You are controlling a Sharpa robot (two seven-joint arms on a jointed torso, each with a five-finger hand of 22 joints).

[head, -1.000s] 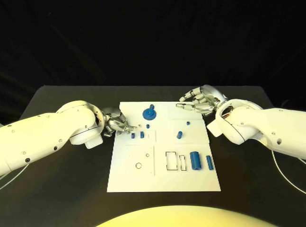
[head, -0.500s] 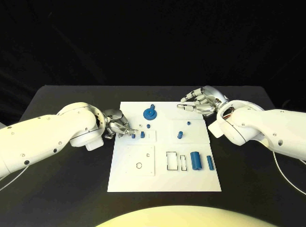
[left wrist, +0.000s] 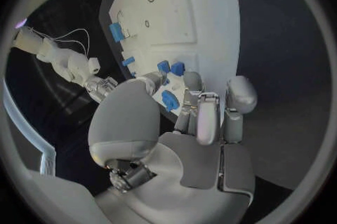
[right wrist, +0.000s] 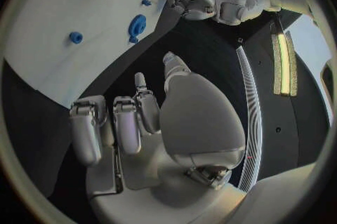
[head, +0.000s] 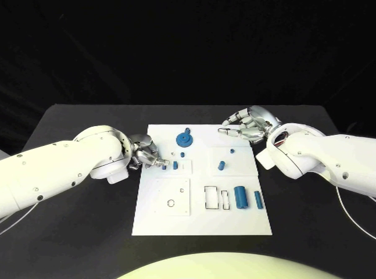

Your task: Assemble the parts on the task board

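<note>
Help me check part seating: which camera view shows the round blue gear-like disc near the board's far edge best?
The head view: the round blue gear-like disc appears whole and unobstructed on the white task board. The right wrist view shows it at a slant and distorted. In the left wrist view, a round blue piece sits partly behind the left hand's fingers; probably the same disc.

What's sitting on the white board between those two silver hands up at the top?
In the head view, the round blue disc part lies on the task board between the left hand and the right hand. Otherwise that stretch is white board with a few small parts on it.
</note>
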